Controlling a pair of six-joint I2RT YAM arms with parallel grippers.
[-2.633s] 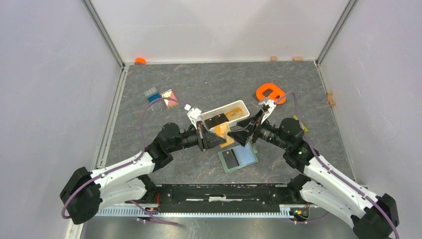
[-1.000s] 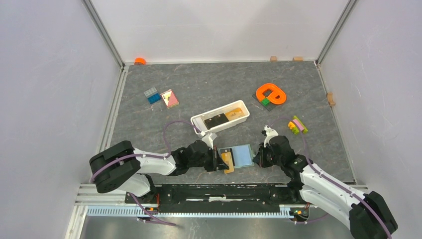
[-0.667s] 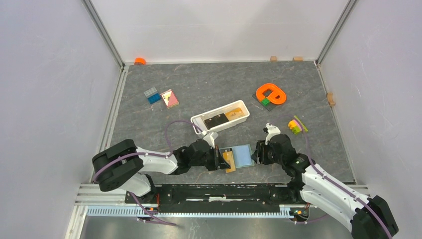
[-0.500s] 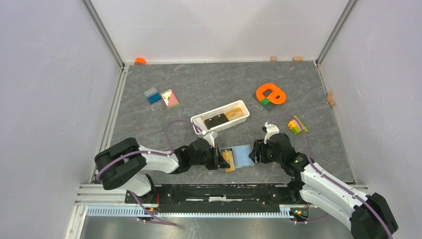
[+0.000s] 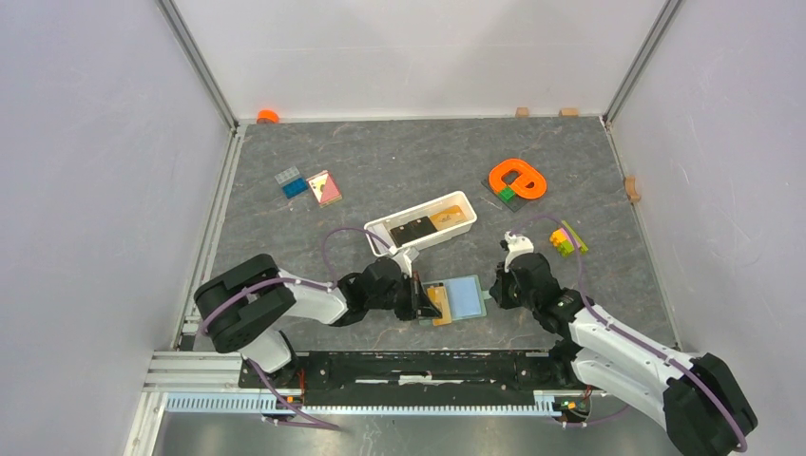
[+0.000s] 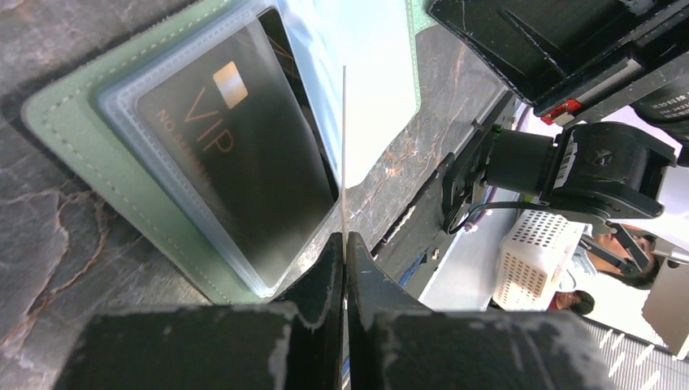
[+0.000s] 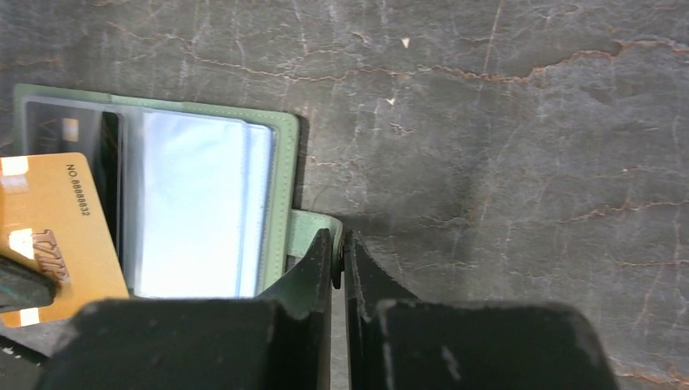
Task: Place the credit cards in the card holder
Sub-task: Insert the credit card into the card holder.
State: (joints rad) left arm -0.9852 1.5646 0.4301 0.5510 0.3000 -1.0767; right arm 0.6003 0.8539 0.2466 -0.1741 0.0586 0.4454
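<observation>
1. The card holder [image 5: 463, 296] lies open and flat on the bench [image 5: 380, 157], near the front edge and between the two arms. Its pale blue inside faces up within a sage-green border.
2. A black card [image 6: 236, 162] marked VIP sits in a clear sleeve on the holder's left half.
3. The tan card [image 7: 49, 227] overlaps that left half, its leading edge just beside the black card's sleeve. The left wrist view shows it edge-on as a thin line. Whether it has entered a pocket cannot be told.
4. The left hand [image 6: 343, 240] is clamped on the tan card's near end, fingers pressed together.
5. The right hand [image 7: 339, 244] is pinched closed on the green snap tab [image 7: 309, 223] at the holder's right edge.
6. Just beyond the holder stands a white tray [image 5: 373, 231], set at a slant. In it a second black card [image 5: 411, 231] and a second tan card [image 5: 447, 218] lie side by side.
7. Farther out are an orange ring [image 5: 518, 178] to the right, coloured blocks [image 5: 566, 237] near it, and blue blocks [image 5: 290, 180] beside a pink-and-yellow piece [image 5: 325, 187] to the left.
</observation>
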